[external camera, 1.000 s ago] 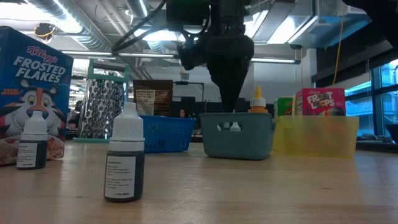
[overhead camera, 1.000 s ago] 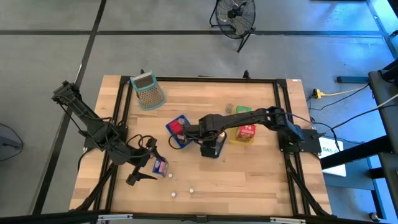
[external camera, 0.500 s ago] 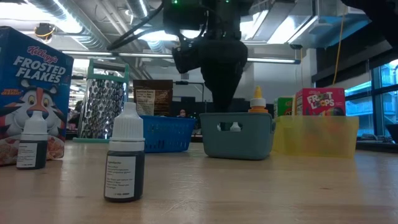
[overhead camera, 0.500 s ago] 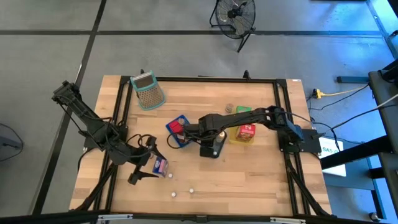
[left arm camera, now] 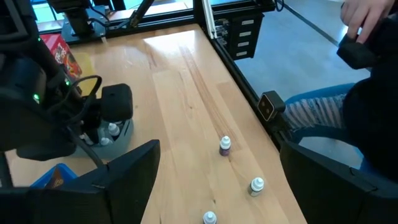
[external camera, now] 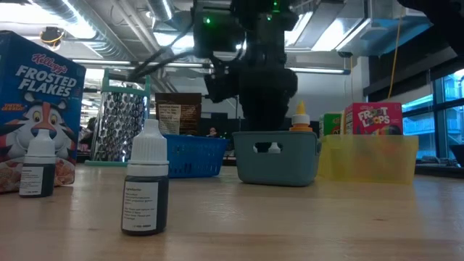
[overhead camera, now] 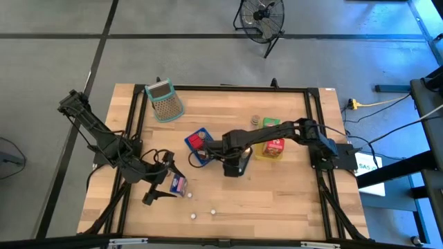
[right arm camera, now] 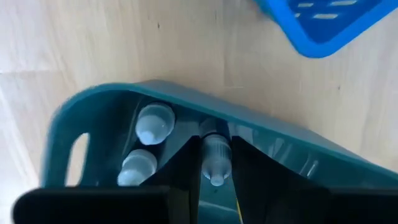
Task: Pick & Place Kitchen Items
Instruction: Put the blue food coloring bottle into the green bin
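My right gripper (right arm camera: 216, 163) reaches down into the teal tray (overhead camera: 236, 166) and is shut on a small white-capped bottle (right arm camera: 216, 155). Two more small bottles (right arm camera: 155, 122) stand inside that tray. In the low view the gripper (external camera: 270, 119) dips behind the tray's wall (external camera: 275, 159). My left gripper (overhead camera: 163, 181) hovers open at the table's near left, beside a small box (overhead camera: 178, 185). Three little bottles (left arm camera: 225, 145) stand on the wood ahead of it, and two (external camera: 145, 185) show close in the low view. My right gripper pinches the small bottle between its two fingers, coming from above and pointing down into the teal tray. The fingers (right arm camera: 186, 168) sit on the bottle's sides (right arm camera: 216, 149), along its length. Whether the bottle's base rests on the tray floor, I cannot tell.
A blue tray (overhead camera: 199, 144) lies just left of the teal one, a yellow tray (overhead camera: 270, 148) with a red box just right. A grater (overhead camera: 165, 101) lies at the far left. A Frosted Flakes box (external camera: 36, 109) stands near the low camera. A person (left arm camera: 367, 37) sits beyond the table edge.
My right gripper has moved down from above the teal tray into it, carrying the small bottle, still shut. The left arm has kept still.
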Robot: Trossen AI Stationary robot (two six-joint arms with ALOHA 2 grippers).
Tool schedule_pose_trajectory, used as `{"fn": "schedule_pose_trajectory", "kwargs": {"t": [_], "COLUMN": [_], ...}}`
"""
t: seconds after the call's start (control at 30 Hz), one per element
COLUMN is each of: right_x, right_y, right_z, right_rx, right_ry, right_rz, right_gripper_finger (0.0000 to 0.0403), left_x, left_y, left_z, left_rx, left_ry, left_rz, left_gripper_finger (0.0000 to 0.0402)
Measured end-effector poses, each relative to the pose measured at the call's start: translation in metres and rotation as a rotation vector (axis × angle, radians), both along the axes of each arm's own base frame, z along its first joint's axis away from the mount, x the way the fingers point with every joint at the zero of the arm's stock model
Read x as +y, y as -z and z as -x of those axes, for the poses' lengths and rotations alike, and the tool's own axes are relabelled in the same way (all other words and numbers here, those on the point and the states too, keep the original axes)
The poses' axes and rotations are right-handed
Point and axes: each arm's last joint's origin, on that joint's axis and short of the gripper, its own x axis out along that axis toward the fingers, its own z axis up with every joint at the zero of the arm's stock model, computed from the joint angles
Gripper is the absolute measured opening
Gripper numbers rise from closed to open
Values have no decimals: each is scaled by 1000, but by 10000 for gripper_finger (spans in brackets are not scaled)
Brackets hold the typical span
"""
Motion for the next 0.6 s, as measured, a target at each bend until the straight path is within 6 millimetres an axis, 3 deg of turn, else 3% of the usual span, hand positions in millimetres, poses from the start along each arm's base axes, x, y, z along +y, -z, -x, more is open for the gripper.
{"fn": "schedule_pose_trajectory", "kwargs": {"t": [0.6], "right_x": [1], "right_y": [1], "right_z": [-1], "right_rx": [-13], "right_ry": [0], "right_rz": [-33], "right_gripper_finger": [79], "left_x": [0], "left_y": [0], "left_z": [0], "left_rx": [-1], "left_ry": [-1], "left_rz": [-1], "left_gripper_finger": [329]}}
